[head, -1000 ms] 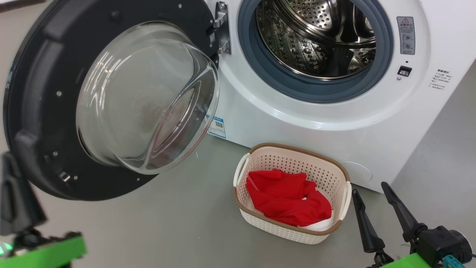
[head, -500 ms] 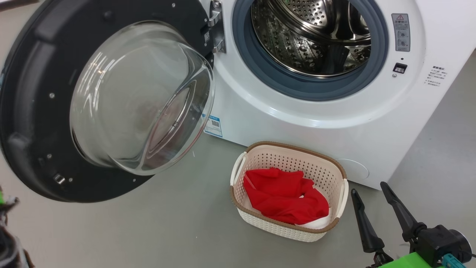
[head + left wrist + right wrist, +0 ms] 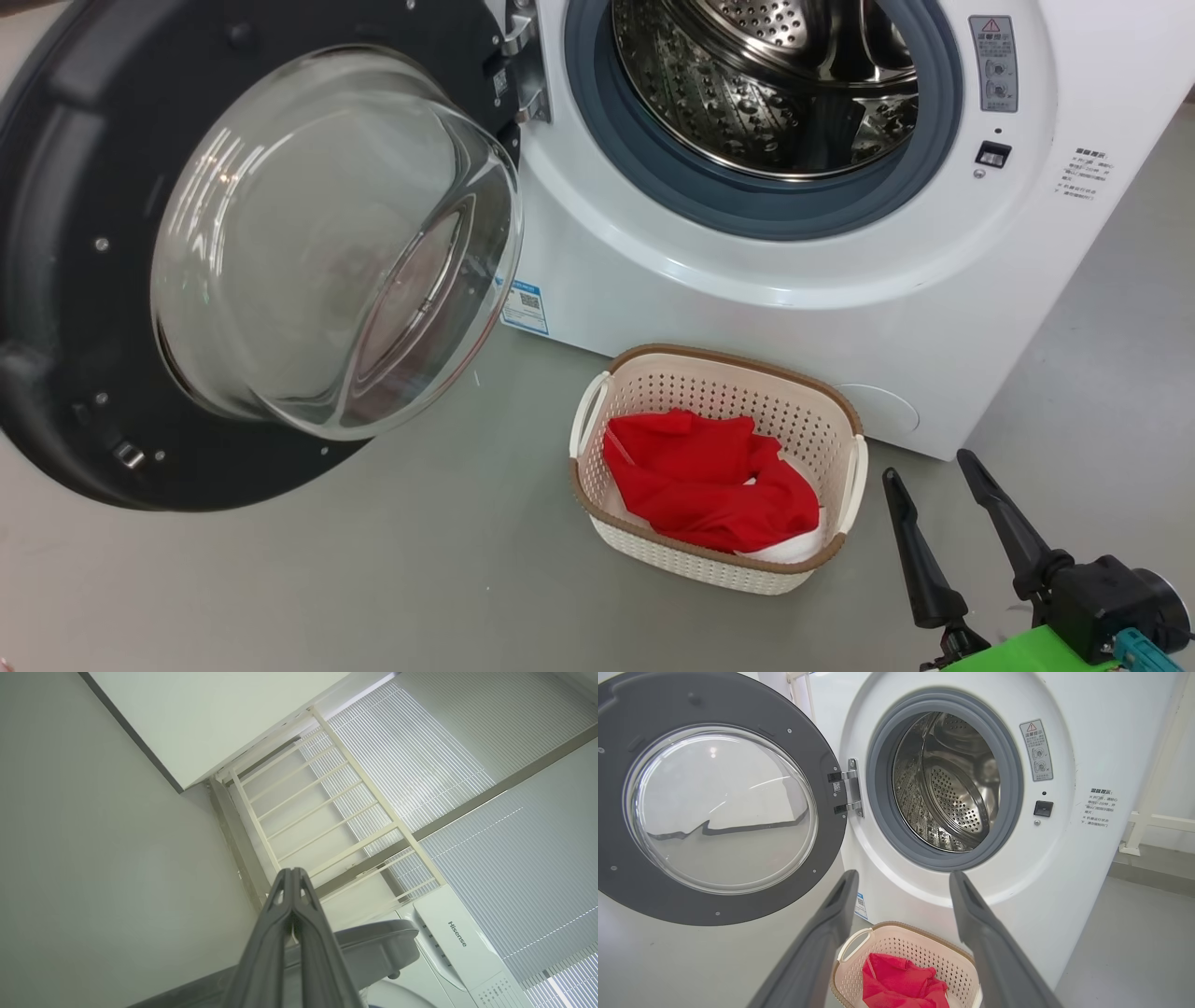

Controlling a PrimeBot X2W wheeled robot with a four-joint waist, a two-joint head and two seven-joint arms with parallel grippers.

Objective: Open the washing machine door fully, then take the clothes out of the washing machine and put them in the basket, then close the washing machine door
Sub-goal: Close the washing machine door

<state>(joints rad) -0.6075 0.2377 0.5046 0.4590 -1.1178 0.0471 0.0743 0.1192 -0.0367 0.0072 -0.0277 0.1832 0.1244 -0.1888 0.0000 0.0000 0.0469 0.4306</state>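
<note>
Closing stage, as judged: the clothes (image 3: 709, 485) lie in the basket (image 3: 719, 565), the drum (image 3: 775, 84) looks empty, and the washing machine door (image 3: 84, 233) hangs wide open at the left of the washing machine (image 3: 840, 308). The left gripper (image 3: 292, 873), fingers pressed together on nothing, points about level. The right gripper (image 3: 929, 467), spread wide and empty, sits well apart from the door, to the right of the basket. Push the rim far from the hinge (image 3: 521, 70) (not the glass bowl (image 3: 327, 243)), following its arc until the latch (image 3: 991, 154) catches.
</note>
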